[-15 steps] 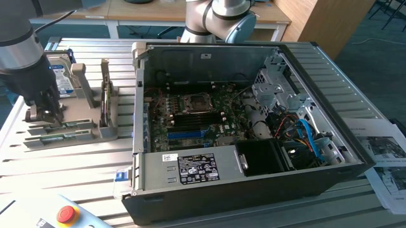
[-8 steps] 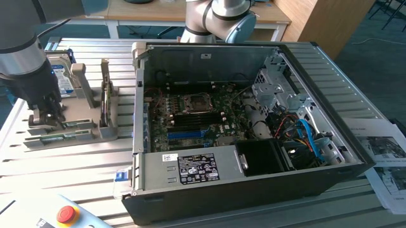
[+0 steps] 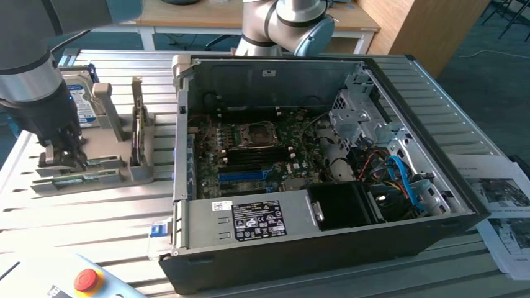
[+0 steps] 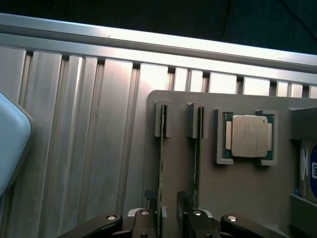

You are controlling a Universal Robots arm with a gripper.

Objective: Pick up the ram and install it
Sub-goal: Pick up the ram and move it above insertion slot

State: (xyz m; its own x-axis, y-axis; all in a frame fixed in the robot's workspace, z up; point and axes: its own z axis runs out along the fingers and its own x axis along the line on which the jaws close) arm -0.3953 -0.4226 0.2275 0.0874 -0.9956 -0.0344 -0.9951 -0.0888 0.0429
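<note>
Evidently your hand [image 4: 167, 201] stood open astride the ram [image 4: 161, 148] in its grey holder [image 4: 237, 198], not clamping; a square grip needed the stick centred.

exterior: high, oblique, wide | wrist: above claw [image 4: 167, 210], probably downward | shared: holder [image 3: 124, 177] [image 4: 242, 193]

At the exterior view's left, my arm [image 3: 37, 87] covers part of the hard drive [image 3: 85, 107]. The box with the red button [image 3: 83, 280] is cut off by the lower edge and the printed sheets [image 3: 505, 205] by the right edge. The computer's label [image 3: 259, 220] is too small to read. In the wrist view, the frame's edge cuts off my gripper [image 4: 168, 206] and the hard drive. The ram [image 4: 161, 163] stands edge-on, its chips hidden.
</note>
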